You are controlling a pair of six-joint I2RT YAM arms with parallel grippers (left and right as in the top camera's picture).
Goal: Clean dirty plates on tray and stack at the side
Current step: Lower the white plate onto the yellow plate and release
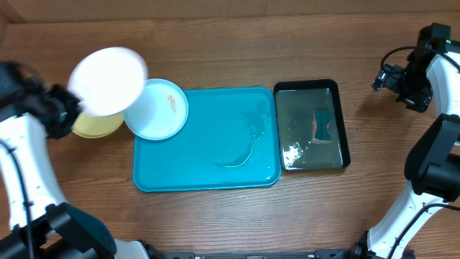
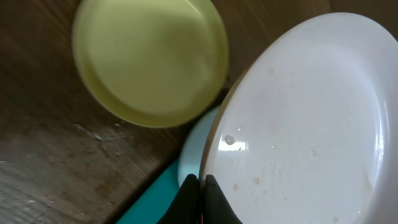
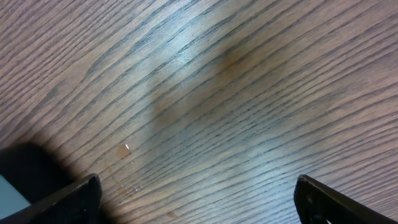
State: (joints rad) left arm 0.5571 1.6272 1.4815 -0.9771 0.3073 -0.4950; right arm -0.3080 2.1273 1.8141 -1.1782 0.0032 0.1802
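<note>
The white plate (image 2: 298,118) is clamped at its near rim by the left gripper (image 2: 200,194), jaws clenched on the edge. It is held tilted above the table (image 3: 217,93), left of the tray (image 1: 208,169). The yellow-green plate (image 1: 93,126) is seen partly beneath it. The light blue plate (image 1: 159,109) overlaps the tray's far-left corner. The right gripper (image 3: 196,196) is released, jaws wide, far right, well apart from the plates.

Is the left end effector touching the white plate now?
Touching. The left wrist view shows the left end effector closed on the rim of the white plate, with the edge pinched and no gap visible.
</note>
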